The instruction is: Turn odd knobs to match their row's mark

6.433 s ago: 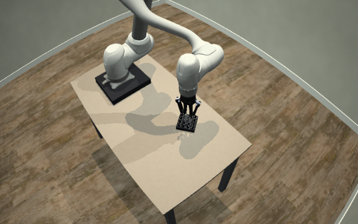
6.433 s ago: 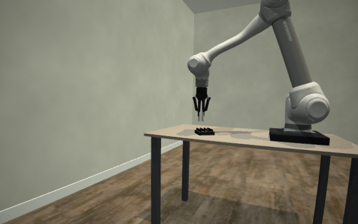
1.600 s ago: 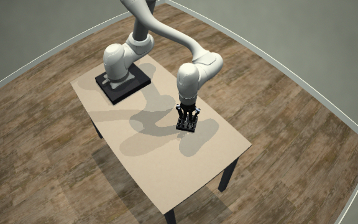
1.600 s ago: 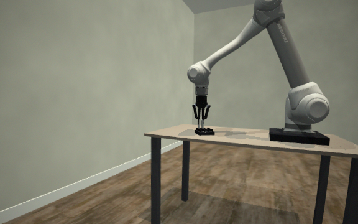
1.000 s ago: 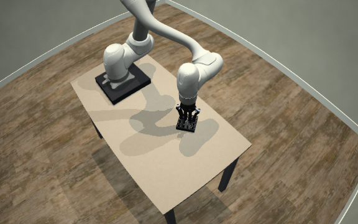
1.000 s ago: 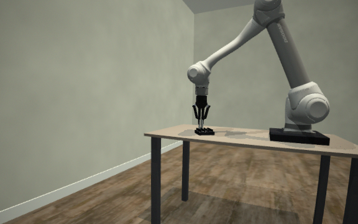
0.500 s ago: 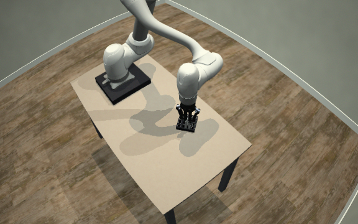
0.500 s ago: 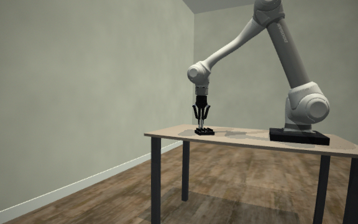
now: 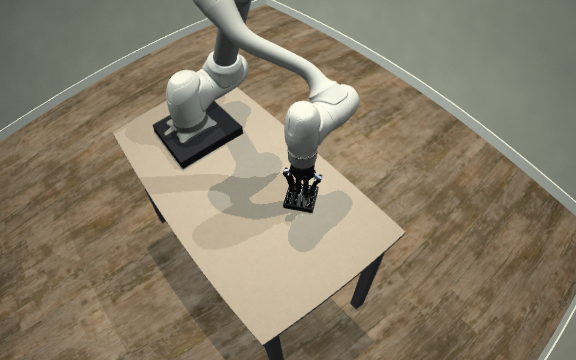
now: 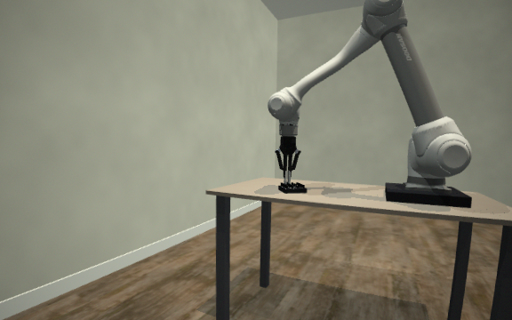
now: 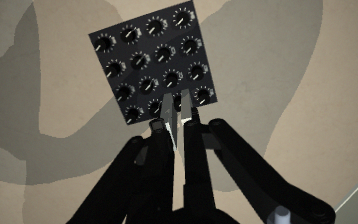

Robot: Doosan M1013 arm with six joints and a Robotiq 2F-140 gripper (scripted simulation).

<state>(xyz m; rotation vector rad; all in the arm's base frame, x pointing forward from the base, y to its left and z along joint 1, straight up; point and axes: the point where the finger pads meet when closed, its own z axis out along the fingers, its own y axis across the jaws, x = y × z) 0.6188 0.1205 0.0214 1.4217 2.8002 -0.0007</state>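
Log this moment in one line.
gripper: shut on small black knob | knob: edge row of black square knob box | box: on tan table

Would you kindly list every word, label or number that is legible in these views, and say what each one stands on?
Lettering on the arm's upper link: a brand word running along the link, too blurred to read with confidence.
Printed names beside the knobs on the knob box: too small to read in the wrist view, invisible in the other views.
Tool, table, walls: no text visible.
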